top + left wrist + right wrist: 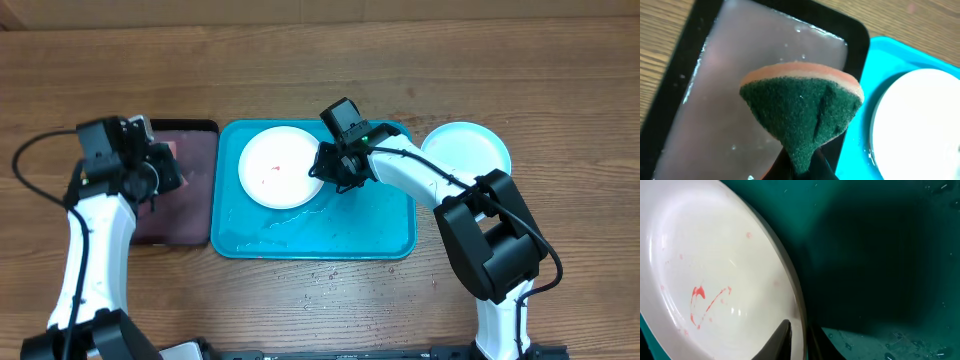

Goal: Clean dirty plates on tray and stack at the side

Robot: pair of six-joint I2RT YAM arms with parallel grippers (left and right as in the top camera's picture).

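Left gripper (158,172), at frame left, has its jaws squeezed tight on a sponge (800,112), green scrub face out. It hovers over the black tray (185,212), probably to wet it in the pinkish water. At centre, the white plate (275,165) sits in the left half of the tray (370,225), red smear (699,296) uncleaned. Right gripper (328,168) is at the plate's right rim, jaws nearly closed astride it, likely to steady it for scrubbing. Cyan plate (465,150) is on the table, right of the tray.

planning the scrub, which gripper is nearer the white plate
Right. The right gripper has its jaws astride the white plate's rim; the left gripper, holding the sponge, is over the black tray.
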